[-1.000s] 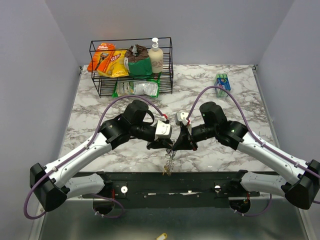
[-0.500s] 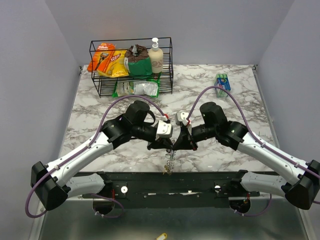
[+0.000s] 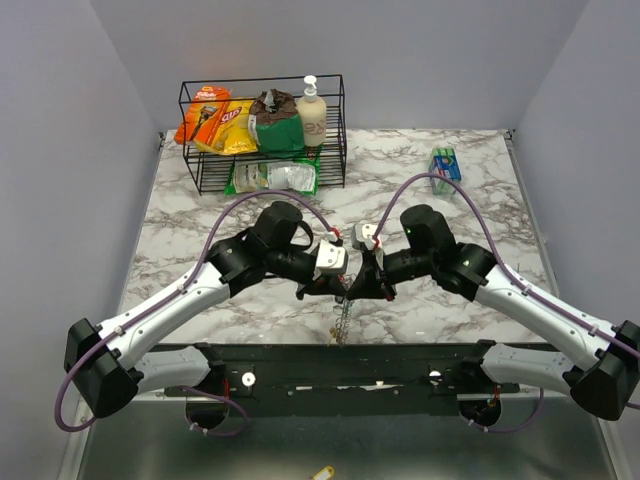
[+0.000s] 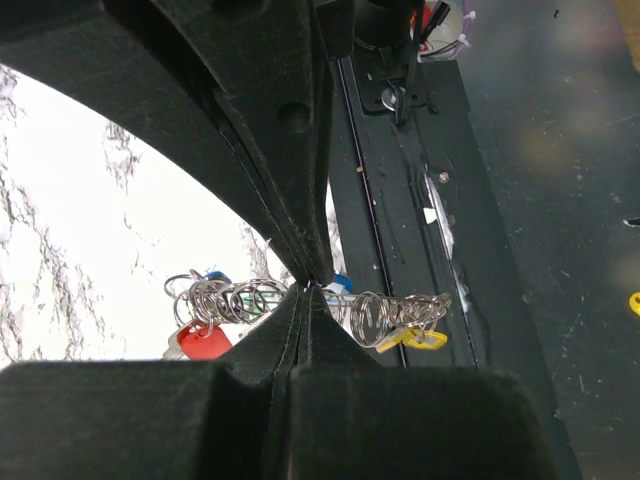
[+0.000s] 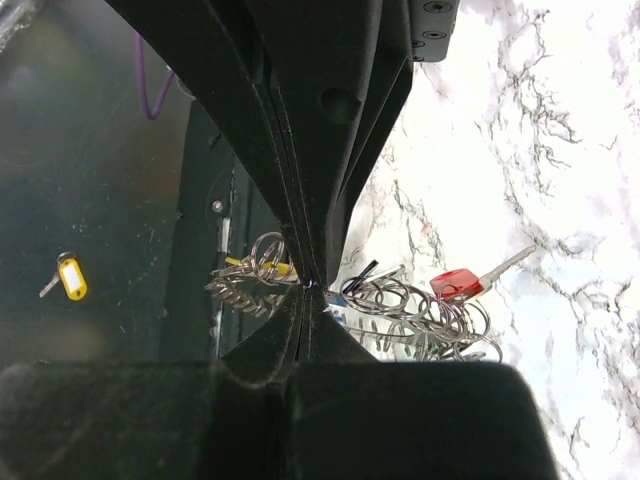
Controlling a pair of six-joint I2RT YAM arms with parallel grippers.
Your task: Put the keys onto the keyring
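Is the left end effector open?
No, the fingers of the left end effector meet tip to tip on the keyring wire.

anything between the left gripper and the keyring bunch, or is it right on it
Nothing visible stands in the way. The left gripper is shut on the keyring bunch, with keys hanging to either side of its tips. The right gripper is shut on the same bunch close beside it, not between.

Both arms bend inward, left tool (image 4: 308,287) and right tool (image 5: 305,285) clamped tight, tips close together.
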